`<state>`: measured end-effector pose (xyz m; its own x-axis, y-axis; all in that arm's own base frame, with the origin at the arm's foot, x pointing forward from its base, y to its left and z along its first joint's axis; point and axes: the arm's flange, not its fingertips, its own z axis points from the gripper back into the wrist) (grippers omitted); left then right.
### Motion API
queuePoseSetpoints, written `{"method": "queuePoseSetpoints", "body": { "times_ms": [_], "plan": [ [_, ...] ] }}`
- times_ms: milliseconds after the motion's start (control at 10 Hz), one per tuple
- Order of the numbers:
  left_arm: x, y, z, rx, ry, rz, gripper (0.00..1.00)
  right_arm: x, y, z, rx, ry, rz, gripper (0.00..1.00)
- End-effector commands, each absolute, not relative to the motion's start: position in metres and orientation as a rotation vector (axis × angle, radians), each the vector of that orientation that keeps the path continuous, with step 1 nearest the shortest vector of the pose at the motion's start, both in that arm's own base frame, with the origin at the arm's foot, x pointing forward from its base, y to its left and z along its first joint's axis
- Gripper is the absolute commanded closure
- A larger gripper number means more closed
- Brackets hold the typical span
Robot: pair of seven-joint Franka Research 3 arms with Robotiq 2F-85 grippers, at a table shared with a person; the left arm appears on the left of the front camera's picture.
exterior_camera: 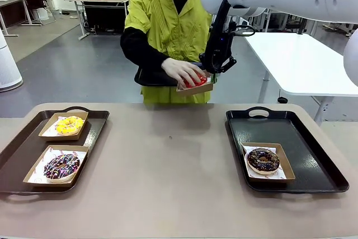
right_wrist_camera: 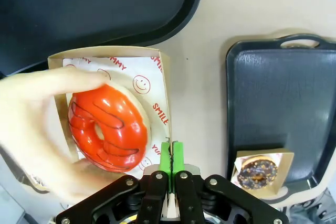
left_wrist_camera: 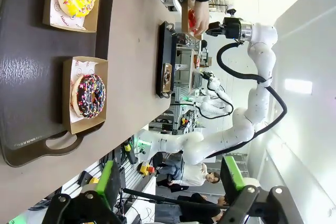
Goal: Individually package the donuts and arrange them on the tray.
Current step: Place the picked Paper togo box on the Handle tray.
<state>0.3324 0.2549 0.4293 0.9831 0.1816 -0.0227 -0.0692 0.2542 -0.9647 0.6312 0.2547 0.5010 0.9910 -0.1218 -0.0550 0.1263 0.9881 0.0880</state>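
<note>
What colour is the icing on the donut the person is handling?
Glossy red icing on the donut, with thin dark stripes; clearest in the right wrist view.

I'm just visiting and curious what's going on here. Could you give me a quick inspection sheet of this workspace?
Surface: tan table carrying two dark trays, left tray and right tray.
Job's things: yellow donut and sprinkled donut, boxed on the left tray; dark chocolate donut, boxed on the right tray; red donut in a box held up above the table, a person's hand on it.
Clutter: nothing seen.
Pincers: left pincer open, empty; right pincer shut on the box edge.
Cables: black cable along the right arm.
Surroundings: white table, other tables behind.
</note>
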Motion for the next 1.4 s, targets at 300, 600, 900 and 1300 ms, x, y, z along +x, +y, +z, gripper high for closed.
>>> {"method": "queuePoseSetpoints", "body": {
  "times_ms": [300,600,900,1300],
  "plan": [
    [0.325,0.253,0.430,-1.305,-0.105,0.162,0.00,0.622,0.249,0.509,0.085,0.058,-0.096,0.99],
    [0.325,0.253,0.430,-1.305,-0.105,0.162,0.00,0.588,0.211,0.550,0.082,0.106,-0.032,0.99],
    [0.325,0.253,0.430,-1.305,-0.105,0.162,0.00,0.559,0.135,0.597,0.058,0.116,-0.029,0.99],
    [0.325,0.253,0.430,-1.305,-0.105,0.162,0.00,0.555,0.032,0.563,0.063,0.034,0.035,0.99]
  ]
}}
